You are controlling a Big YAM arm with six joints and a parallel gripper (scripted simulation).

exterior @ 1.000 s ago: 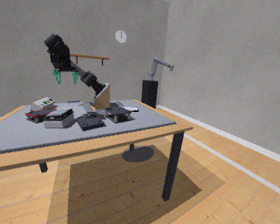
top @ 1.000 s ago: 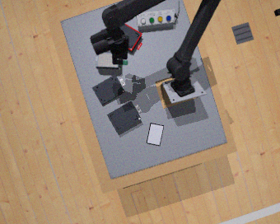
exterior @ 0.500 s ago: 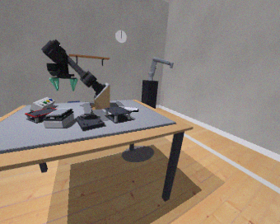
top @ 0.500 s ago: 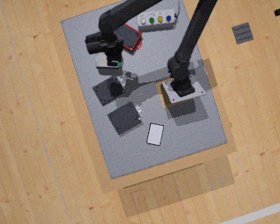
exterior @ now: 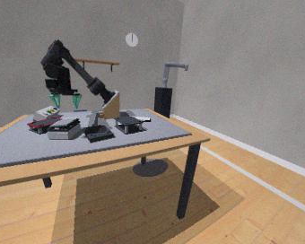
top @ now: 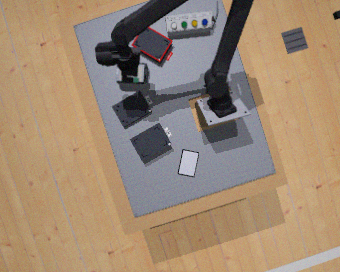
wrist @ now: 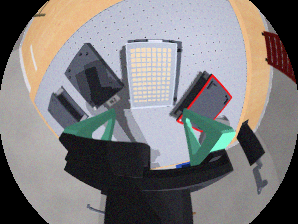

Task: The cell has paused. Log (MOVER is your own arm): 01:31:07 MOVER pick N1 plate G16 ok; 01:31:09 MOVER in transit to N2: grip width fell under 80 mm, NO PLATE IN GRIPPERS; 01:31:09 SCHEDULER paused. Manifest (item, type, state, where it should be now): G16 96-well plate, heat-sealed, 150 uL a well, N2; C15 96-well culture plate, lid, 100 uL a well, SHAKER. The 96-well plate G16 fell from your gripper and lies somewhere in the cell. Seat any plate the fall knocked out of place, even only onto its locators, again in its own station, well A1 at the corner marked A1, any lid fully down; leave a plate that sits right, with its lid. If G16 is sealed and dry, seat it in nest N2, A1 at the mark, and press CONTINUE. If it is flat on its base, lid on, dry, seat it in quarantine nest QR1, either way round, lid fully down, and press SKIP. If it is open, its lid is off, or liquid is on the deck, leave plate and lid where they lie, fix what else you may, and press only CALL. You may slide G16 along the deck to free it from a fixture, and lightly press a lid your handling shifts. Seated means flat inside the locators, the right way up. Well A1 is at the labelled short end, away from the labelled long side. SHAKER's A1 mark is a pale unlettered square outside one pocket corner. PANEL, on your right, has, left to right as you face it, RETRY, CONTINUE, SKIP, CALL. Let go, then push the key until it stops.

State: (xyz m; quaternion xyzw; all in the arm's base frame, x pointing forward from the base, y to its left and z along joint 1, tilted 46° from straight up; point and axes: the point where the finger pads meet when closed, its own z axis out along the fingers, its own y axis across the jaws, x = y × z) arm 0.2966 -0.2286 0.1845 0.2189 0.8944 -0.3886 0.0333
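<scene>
My gripper [top: 135, 76] [exterior: 65, 100] [wrist: 149, 112] is open and empty, high above the back left of the grey deck. Right below it stands the silver shaker [exterior: 64, 127], carrying a plate with a pale grid of wells [wrist: 153, 72]. This plate sits square, but I cannot tell whether it has a lid. A white, flat plate [top: 188, 163] [exterior: 143, 118] lies on the deck near the front, beside the nests and in none of them. It looks sealed and I see no liquid around it.
A red-edged nest [top: 153, 45] [wrist: 206, 99] sits next to the key panel [top: 189, 23] at the back. Two dark empty nests [top: 133, 109] [top: 151, 142] stand between the shaker and the white plate. My arm's base [top: 221, 107] is at the right.
</scene>
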